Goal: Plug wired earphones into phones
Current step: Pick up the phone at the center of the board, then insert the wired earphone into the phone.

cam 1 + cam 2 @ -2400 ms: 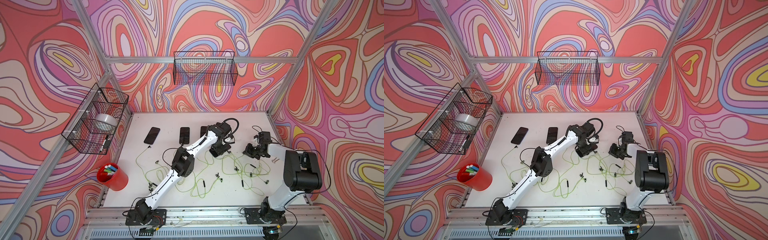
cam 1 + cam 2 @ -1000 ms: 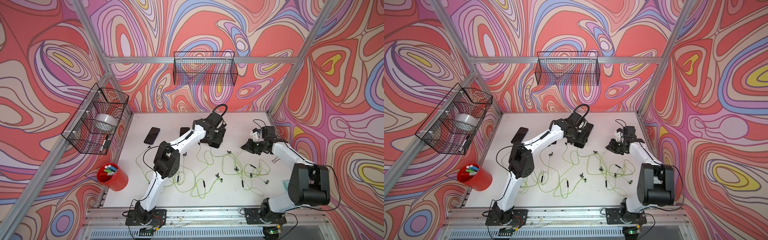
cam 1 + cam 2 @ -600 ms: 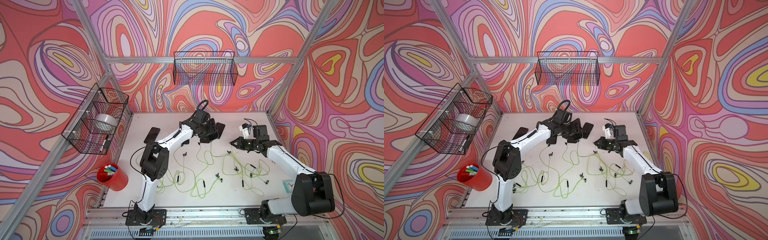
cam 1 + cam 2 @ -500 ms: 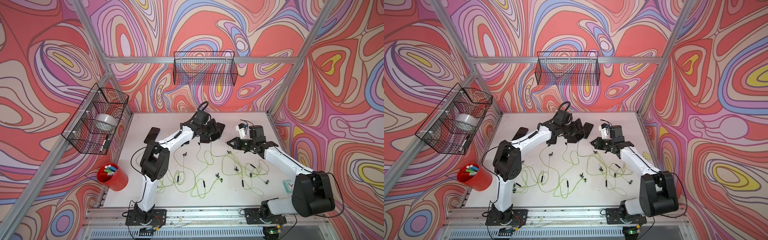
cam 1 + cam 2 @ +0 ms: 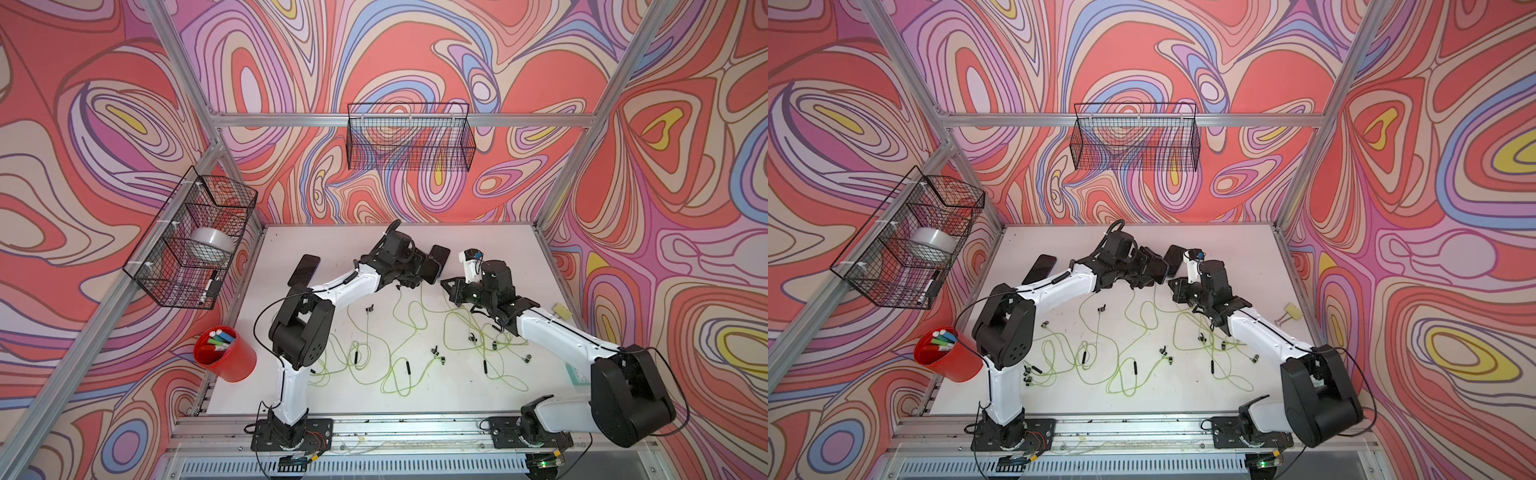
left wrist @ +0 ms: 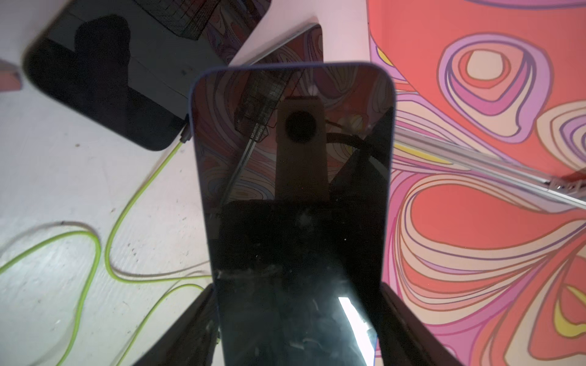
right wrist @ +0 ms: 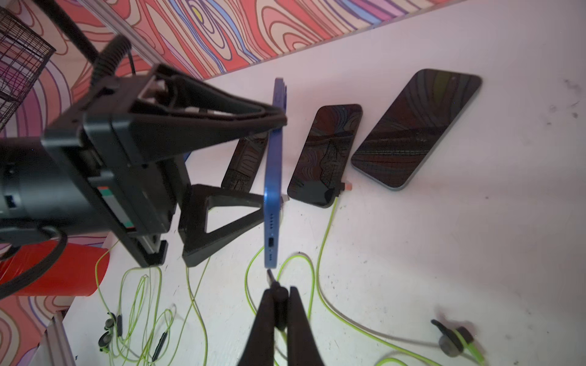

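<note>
My left gripper (image 6: 295,317) is shut on a blue-edged phone (image 6: 295,190) and holds it off the table, gripped across its width. In the right wrist view this phone (image 7: 274,177) stands edge-on, its bottom port (image 7: 271,242) facing my right gripper (image 7: 279,293). That gripper is shut on the dark plug (image 7: 270,275) of a yellow-green wired earphone; the plug tip sits just short of the phone's bottom edge. In a top view the two grippers (image 5: 419,272) (image 5: 448,286) almost meet. Other phones (image 7: 415,130) (image 7: 245,161) lie flat; one (image 7: 326,155) has a cable plugged in.
Several earphone cables (image 5: 399,328) sprawl over the white table, with earbuds and remotes among them. Another phone (image 5: 305,270) lies at the back left. A red cup of markers (image 5: 224,353) stands at the left edge. Wire baskets (image 5: 195,237) (image 5: 409,141) hang on the walls.
The left arm has carried the phone up and back from the row. The right arm has reached leftward with the plug until it is close under the phone's bottom edge.
</note>
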Available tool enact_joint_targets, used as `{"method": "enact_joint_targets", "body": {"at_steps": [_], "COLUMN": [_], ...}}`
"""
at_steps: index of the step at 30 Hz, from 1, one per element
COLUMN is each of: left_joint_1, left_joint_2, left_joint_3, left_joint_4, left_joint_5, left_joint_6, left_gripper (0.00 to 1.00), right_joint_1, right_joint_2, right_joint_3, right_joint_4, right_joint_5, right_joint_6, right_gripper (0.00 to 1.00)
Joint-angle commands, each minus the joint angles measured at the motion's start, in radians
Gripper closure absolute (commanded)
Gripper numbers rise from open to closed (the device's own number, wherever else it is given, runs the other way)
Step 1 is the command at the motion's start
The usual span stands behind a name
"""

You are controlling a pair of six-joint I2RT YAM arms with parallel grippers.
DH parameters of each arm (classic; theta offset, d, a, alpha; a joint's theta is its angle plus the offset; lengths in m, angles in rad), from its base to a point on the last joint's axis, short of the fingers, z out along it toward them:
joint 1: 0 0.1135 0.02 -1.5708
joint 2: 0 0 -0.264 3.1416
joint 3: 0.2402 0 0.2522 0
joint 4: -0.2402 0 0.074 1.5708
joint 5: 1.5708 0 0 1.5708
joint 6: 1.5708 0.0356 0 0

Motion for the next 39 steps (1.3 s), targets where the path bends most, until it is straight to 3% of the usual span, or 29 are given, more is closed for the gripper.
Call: {"method": "enact_joint_targets", "body": {"at_steps": [1,12,39], "left_joint_1": [0.008,0.006,-0.001], "left_joint_2": [-0.056,-0.057,-0.065], "left_joint_3": [-0.042,-0.091,-0.125], "left_joint_4": [0.146,0.236,0.285], "left_joint_5": [-0.006,0.018,0.020], "left_joint_6": [-0.179,-0.269,-0.278], "left_gripper": [1.00,1.00,1.00], "right_joint_1": [0.005,0.032,0.041], "right_joint_2": [-0.039,0.004,0.070], "right_joint_3": [-0.016,0.020,0.065], "right_joint_4": [0.061,0.073,0.083], "right_joint_5": [0.081,0.080,0.107], "right_joint_6": [-0.017,-0.040,-0.043], "right_gripper": [1.00,1.00,1.00]}}
